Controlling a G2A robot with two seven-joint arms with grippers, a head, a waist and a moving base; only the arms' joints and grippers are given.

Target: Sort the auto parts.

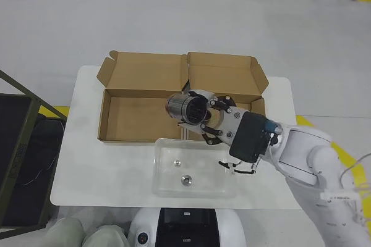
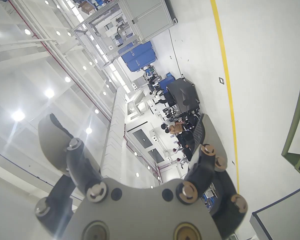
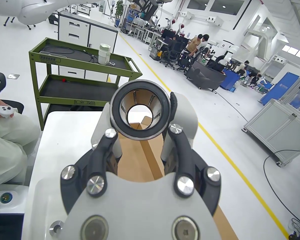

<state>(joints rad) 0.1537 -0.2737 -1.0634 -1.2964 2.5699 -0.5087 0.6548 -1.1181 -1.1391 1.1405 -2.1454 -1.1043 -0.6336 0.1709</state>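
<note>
The bearing sleeve (image 1: pixel 184 108), a steel cylinder with a black end ring and an open, ribbed bore, is clamped across its outer wall by the right hand (image 3: pixel 140 126), above the cardboard boxes (image 1: pixel 142 117) on the table (image 1: pixel 80 154); it is judged heavy, rigid and smooth, best gripped mid-length; the left hand (image 2: pixel 128 136) is spread, empty.

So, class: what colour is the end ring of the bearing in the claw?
Black end ring on the bearing; best in right wrist view.
</note>
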